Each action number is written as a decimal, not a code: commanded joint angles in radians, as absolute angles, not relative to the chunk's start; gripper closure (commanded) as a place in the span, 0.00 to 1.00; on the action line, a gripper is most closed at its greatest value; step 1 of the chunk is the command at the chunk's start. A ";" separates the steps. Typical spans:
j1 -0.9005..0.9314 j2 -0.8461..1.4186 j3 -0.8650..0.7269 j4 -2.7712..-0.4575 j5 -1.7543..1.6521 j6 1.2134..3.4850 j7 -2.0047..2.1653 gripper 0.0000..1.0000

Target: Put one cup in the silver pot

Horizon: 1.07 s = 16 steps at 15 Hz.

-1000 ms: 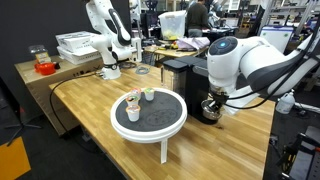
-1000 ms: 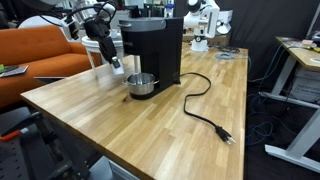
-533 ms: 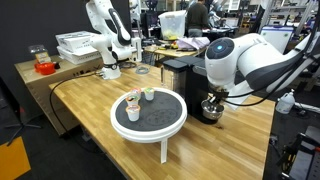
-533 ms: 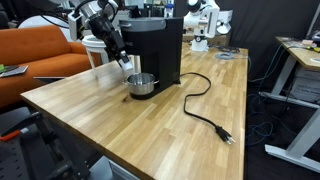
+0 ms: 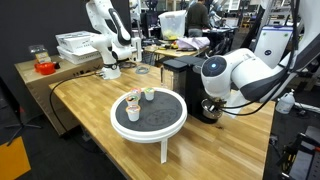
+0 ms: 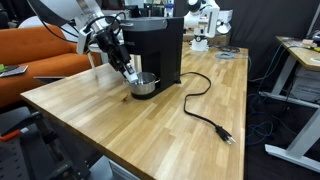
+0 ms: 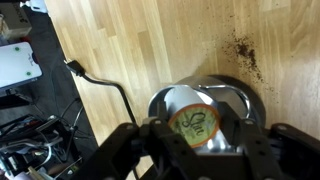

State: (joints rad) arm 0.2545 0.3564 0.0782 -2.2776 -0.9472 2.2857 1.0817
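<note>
Wooden surface (image 6: 110,125), black coffee machine (image 6: 155,45) at rear.
In both exterior views: gripper (image 6: 136,77) poised just above silver pot (image 6: 144,86), close beside coffee machine. In wrist view: jaws clamped half open on yellow-green cup (image 7: 195,124), held directly over pot's open mouth; power cord (image 7: 98,84) lying alongside.

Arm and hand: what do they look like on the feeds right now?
The arm is glossy white with bulbous rounded shells. The hand is black; in the wrist view its fingers show as dark, blurred bars.
</note>
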 commanded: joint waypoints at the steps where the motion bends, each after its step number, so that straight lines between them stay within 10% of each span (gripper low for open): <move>1: 0.231 0.410 0.064 -2.243 -0.992 2.333 1.068 0.73; 16: 0.233 0.403 0.077 -2.214 -0.957 2.371 1.063 0.73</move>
State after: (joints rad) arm 0.2471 0.4017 0.0726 -2.2399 -0.9524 2.3293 1.0905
